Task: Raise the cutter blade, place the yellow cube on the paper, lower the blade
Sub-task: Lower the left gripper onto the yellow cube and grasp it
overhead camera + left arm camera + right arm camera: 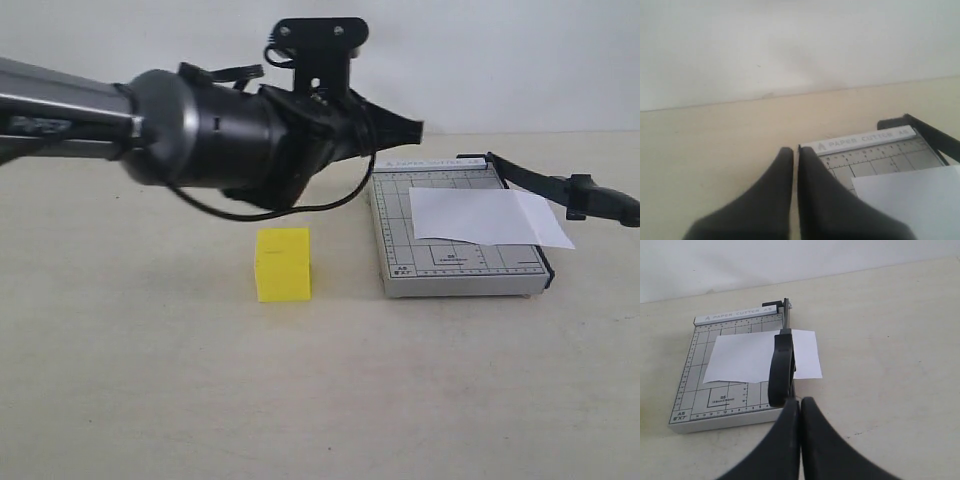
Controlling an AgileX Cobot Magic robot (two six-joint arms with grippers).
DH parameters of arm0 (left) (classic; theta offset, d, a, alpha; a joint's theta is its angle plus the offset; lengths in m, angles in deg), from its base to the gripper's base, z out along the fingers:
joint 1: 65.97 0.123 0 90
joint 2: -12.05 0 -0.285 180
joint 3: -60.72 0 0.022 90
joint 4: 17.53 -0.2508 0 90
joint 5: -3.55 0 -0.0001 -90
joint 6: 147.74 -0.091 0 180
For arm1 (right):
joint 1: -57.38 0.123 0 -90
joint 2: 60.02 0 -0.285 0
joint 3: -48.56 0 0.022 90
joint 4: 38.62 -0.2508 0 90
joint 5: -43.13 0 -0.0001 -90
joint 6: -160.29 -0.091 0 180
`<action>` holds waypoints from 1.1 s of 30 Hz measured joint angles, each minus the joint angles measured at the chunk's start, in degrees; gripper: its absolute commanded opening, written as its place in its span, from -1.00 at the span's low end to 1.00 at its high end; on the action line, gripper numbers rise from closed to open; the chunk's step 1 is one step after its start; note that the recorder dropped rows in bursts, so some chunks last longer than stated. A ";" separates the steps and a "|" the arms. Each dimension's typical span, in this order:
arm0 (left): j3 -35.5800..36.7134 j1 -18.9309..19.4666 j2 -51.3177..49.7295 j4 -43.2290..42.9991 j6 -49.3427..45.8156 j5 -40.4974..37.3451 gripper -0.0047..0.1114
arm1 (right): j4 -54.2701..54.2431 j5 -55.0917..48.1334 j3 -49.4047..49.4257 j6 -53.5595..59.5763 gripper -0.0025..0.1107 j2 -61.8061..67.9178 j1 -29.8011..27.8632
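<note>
Cutter blade (782, 365), seemingly part-raised over the paper (745, 357) near the worktop's (880, 365) far edge, handle end aimed at the nearer right end effector (800, 404), pressed together like the left end effector (795, 152).

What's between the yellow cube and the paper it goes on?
Nothing visible. Only bare table and the cutter's grey base lie between the cube and the paper; the blade is raised over the paper's other end.
</note>
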 measured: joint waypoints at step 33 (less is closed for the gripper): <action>28.40 -2.72 10.29 4.95 16.33 3.38 0.97 | 0.10 -8.25 0.00 3.54 -0.96 0.00 0.00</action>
